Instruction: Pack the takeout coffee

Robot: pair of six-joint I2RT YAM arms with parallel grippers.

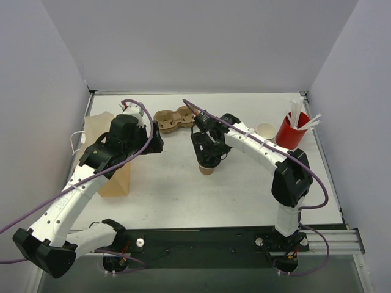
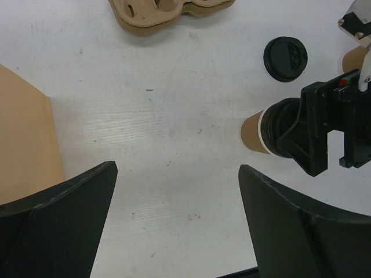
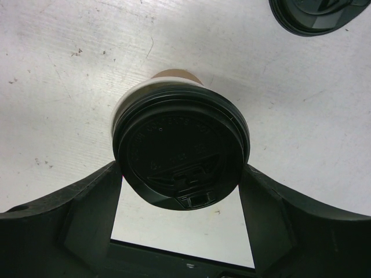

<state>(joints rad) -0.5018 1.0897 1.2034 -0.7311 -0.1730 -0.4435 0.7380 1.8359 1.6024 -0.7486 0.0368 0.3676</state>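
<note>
Right claw (image 3: pixel 181 172) tight around rim of lidded coffee cup (image 3: pixel 179 136)

Bright, even overhead light on the white counter (image 1: pixel 183 189); shadows soft and faint; close-up fingers (image 2: pixel 52 226) slightly blurred.

The coffee cup (image 2: pixel 252 132) is brown paper, dull and not shiny. Its lid (image 3: pixel 179 153) is black plastic with a soft shine. The cup carrier (image 2: pixel 152 13) is rough brown cardboard. The white table (image 2: pixel 145 116) looks smooth but scuffed and speckled.
</note>
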